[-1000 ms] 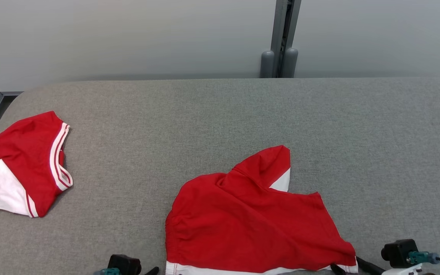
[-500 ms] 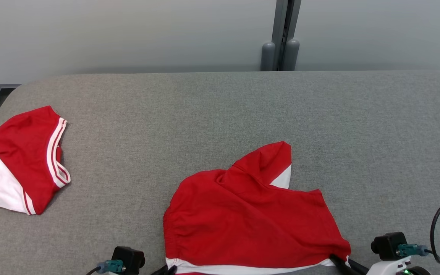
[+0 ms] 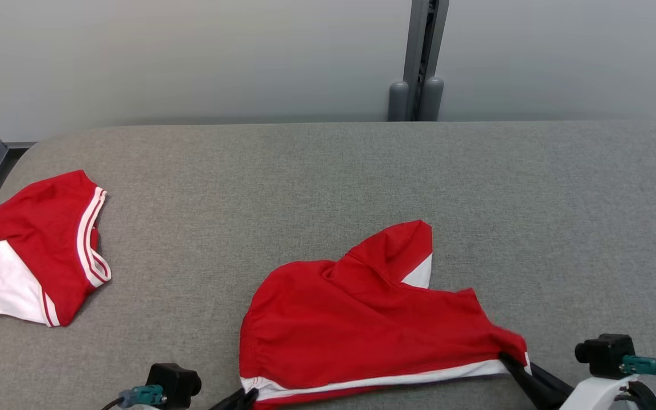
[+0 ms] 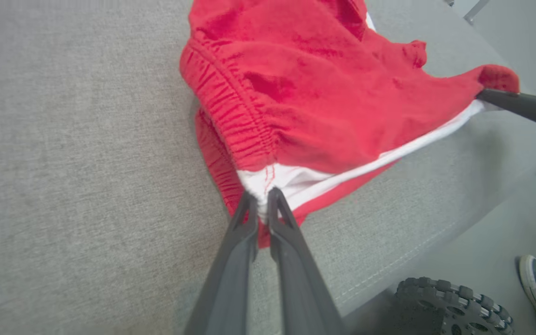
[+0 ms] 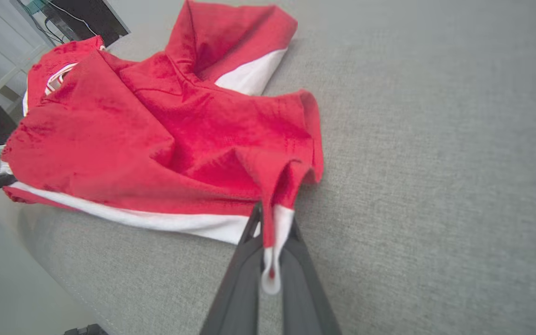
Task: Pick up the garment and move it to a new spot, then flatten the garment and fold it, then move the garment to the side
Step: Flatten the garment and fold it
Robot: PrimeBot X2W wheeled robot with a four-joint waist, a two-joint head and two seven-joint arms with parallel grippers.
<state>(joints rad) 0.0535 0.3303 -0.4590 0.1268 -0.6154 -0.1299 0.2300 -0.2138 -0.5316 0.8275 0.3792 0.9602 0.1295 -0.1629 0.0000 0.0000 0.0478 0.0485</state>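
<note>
The garment, a pair of red shorts in soft, slightly fuzzy knit, lies at the near edge of the table, a little right of centre. Its long axis runs left to right along that edge. A gathered, ribbed elastic waistband forms its left end, a white band trims the near hem, and one leg is folded back so that it points to the far right, showing a white panel. The left gripper is closed on the near-left corner, pinching the white cloth by the waistband between its thin dark fingers. The right gripper is closed on the near-right corner, where a fold of red cloth and white hem hangs down between its fingers. The table is covered in grey, coarse-woven fabric with rounded edges. A second garment, red with white stripes and a white panel, lies folded at the far left. A grey post stands behind the table.
</note>
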